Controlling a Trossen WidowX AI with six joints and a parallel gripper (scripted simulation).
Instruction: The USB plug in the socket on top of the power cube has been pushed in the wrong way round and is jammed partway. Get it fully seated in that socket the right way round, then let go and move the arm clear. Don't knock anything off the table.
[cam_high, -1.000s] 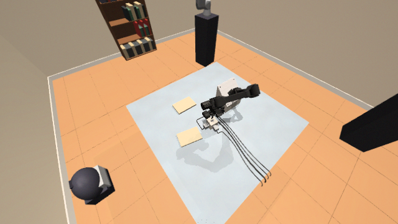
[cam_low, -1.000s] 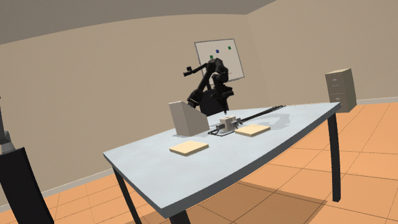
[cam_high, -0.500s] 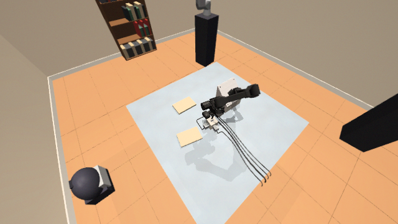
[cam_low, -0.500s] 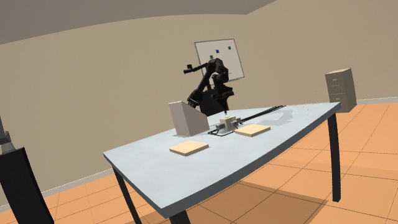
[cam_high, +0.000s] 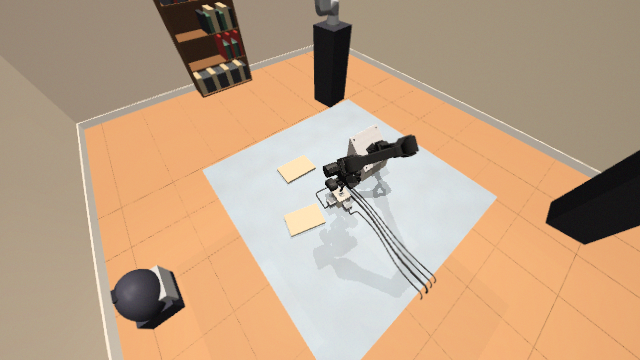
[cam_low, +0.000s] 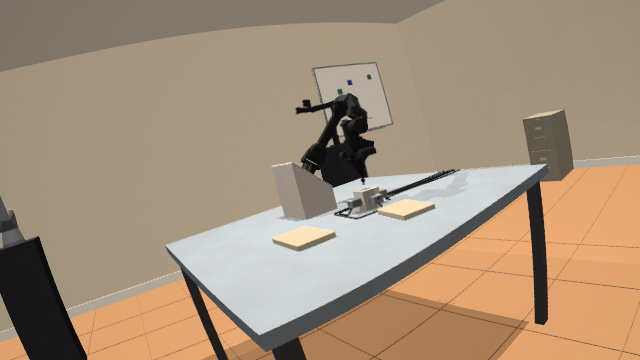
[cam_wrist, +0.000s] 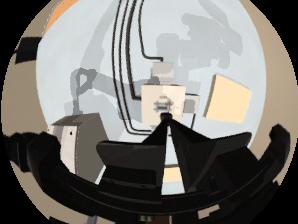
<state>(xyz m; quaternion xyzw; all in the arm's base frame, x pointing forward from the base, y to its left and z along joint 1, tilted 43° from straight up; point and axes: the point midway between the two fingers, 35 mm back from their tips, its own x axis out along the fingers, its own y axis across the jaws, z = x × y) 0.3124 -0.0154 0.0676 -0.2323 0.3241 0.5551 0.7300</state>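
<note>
Pinched nearly shut, the tool (cam_wrist: 165, 117) has the USB plug (cam_wrist: 164, 107) between its fingertips — the plug is small and dark, and in the wrist view it sits just above the top face of the power cube (cam_wrist: 161, 99), right where the fingers converge. How deep it stands in the socket cannot be made out. From the exterior view the tool (cam_low: 362, 179) hangs straight down over the power cube (cam_low: 366, 195), its tip just above the pale block.

Smaller grey plugs sit against the cube's sides, and black cables (cam_high: 390, 240) trail from it across the counter (cam_high: 440, 200) to the far edge. One tan pad (cam_low: 406, 208) lies just beside the cube; another tan pad (cam_low: 303, 237) lies well apart — nearer the counter's corner. A pale wedge-shaped block (cam_low: 301, 191) stands near the arm's base.
</note>
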